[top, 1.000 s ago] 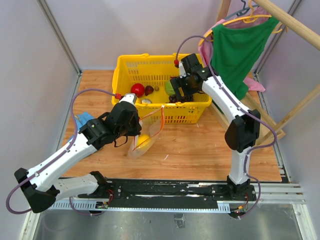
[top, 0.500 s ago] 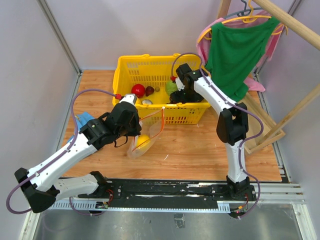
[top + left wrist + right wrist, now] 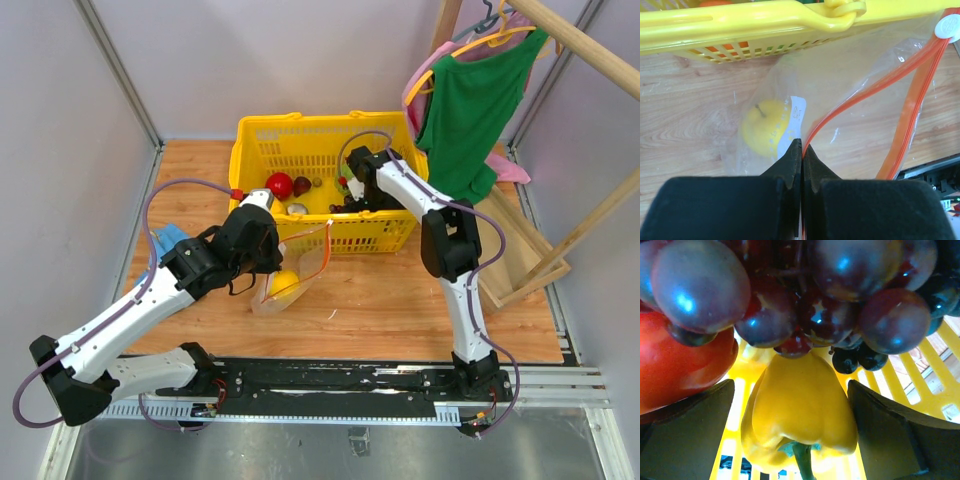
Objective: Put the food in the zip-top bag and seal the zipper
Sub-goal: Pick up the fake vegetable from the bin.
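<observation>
In wrist views only, right tool (image 3: pixel 790 395) apart around yellow bell pepper (image 3: pixel 802 415), left tool (image 3: pixel 801 148) clamped on zip-top bag (image 3: pixel 845 75).

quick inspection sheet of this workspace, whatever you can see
surface: wooden table, no spills seen
job's things: bag holds a yellow fruit; zipper unsealed; yellow pepper and grapes in basket
clutter: blue item at left edge
grippers: left pincer shut on bag edge; right pincer open around yellow pepper
cables: purple cable looped on each arm
surroundings: green shirt hanging on wooden rack
</observation>
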{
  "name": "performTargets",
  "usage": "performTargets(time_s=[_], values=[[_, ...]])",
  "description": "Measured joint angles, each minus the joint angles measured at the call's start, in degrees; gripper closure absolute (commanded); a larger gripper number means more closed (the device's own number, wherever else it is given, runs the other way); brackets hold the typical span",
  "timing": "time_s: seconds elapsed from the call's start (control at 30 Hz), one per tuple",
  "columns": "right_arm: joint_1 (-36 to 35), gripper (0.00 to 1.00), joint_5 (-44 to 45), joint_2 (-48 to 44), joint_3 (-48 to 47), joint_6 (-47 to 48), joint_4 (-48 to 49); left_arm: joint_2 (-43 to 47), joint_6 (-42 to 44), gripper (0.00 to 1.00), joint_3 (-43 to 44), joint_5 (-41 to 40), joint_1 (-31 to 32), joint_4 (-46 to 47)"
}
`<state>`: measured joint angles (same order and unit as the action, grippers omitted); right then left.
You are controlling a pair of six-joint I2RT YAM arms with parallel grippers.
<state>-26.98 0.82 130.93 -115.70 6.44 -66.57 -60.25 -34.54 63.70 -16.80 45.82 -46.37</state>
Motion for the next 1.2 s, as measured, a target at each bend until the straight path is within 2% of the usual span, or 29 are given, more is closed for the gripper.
performTargets(time_s=[0.23,0.53,0.77,1.2], values=[[0.02,0.28,-0.76,0.35,0.28,0.09,-0.68,0.15,-0.28,1.00,-0.68,0.00,0.00,0.02],[0.00,0.40,-0.09,-2.99,0.22,0.00,-1.46,0.22,-0.42,1.00,-0.74,0.09,0.00,0.09],[-0.57,0.47,2.25,-10.49,-3.21,-0.59,-1.49,0.70,-0.44,1.00,-0.72,0.92,0.00,1.36],[-5.05,0.50,8.66,-21.42,-5.66,-1.81,5.33,0.92,-0.87,1.00,-0.74,2.14,0.00,2.69]])
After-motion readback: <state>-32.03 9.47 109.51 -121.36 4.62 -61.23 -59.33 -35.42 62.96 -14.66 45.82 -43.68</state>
